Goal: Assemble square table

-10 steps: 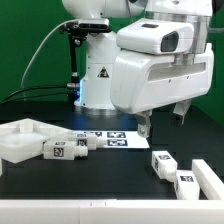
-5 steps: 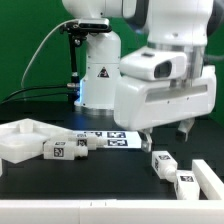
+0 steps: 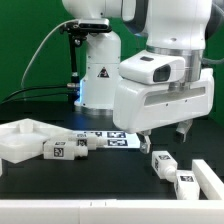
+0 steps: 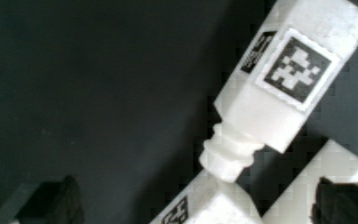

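My gripper (image 3: pixel 164 137) hangs open just above the dark table, over a short white tagged leg (image 3: pixel 162 163) at the exterior view's right. A second leg (image 3: pixel 185 180) lies just in front of it. Two more tagged legs (image 3: pixel 58 150) (image 3: pixel 82 144) lie at the left. In the wrist view one leg (image 4: pixel 282 70) lies slanted, its narrow screw end towards my gripper (image 4: pixel 202 203). The end of another white tagged leg (image 4: pixel 233 198) sits between the dark fingertips (image 4: pixel 43 200), touching neither. The square top cannot be told apart.
A white angular block (image 3: pixel 20 140) stands at the exterior view's left. The marker board (image 3: pixel 112 138) lies before the white robot base (image 3: pixel 98 75). A white part (image 3: pixel 210 176) is cut off by the right edge.
The arm has come down towards the legs at the exterior view's right. The jaws have stayed open. No part has moved.
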{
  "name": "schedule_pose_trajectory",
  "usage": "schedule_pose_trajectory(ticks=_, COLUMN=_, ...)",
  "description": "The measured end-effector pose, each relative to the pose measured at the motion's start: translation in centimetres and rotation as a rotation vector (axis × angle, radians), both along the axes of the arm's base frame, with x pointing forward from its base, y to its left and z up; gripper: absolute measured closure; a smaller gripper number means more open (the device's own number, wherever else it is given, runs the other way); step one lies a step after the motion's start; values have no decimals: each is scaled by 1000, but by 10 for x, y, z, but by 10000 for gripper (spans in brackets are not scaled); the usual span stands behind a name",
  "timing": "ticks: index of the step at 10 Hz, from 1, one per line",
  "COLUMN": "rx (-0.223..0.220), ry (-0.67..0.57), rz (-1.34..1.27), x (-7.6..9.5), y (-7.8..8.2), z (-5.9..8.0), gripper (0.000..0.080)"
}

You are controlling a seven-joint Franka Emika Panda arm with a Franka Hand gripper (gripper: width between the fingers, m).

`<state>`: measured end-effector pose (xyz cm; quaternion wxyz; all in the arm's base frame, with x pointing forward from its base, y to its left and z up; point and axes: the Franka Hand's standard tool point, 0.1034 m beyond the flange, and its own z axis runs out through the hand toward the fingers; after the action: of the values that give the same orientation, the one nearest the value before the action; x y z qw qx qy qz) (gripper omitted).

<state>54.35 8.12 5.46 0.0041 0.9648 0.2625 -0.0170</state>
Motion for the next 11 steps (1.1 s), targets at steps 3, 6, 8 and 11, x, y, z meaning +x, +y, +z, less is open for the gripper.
schedule_pose_trajectory(ticks=3, rx=9, ry=22, rz=-48, x=-31, y=4, z=-37, gripper=150)
schedule_pose_trajectory(ticks=6, rx=16, ry=11, rz=-33, x=-29, y=4, z=-42, gripper=259)
schedule_pose_trajectory(ticks=8, rx=16, ry=11, rz=-33, x=-30, y=4, z=-42, gripper=392)
schedule_pose_trajectory(ticks=11, rx=15, ry=13, rz=-41, x=-32, y=3, z=-41, gripper=517)
